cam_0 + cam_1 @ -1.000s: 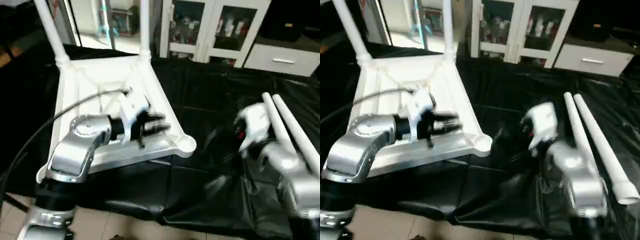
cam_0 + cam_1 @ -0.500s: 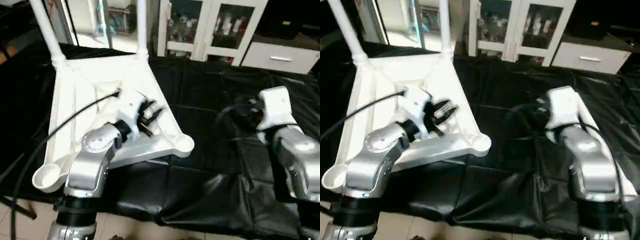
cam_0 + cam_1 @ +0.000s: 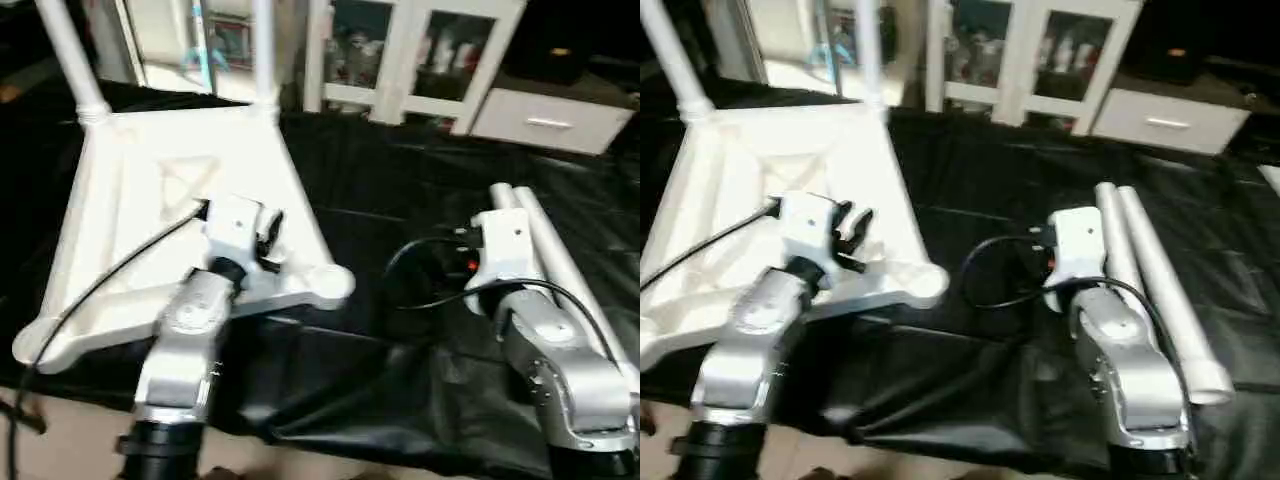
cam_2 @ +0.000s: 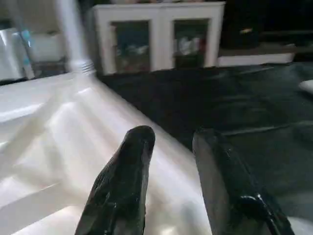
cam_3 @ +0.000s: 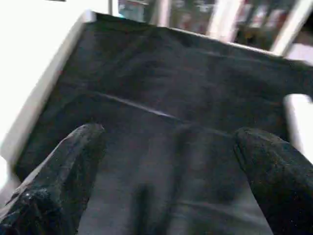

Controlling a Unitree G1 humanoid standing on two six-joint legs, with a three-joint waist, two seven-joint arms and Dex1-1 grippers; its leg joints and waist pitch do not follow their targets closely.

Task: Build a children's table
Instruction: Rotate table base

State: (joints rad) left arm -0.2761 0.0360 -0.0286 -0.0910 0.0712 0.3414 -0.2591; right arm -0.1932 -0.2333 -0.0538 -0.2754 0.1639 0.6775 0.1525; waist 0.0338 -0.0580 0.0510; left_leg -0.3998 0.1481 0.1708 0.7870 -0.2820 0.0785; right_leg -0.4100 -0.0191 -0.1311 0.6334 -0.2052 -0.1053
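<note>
Left gripper (image 4: 171,161) part-spread over the table top (image 3: 150,200), pinching nothing; right gripper (image 5: 166,161) spread wide above black cloth (image 3: 400,190). Top upside down at left, two legs (image 3: 262,50) standing up at its far corners. Two loose legs (image 3: 1145,270) lying right, running near to far. Glass-door cabinet (image 4: 161,39) straight ahead in left wrist view.

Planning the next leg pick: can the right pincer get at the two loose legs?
Probably yes: the right pincer is wide open over bare black cloth, and the loose legs lie uncovered beside that arm.
</note>
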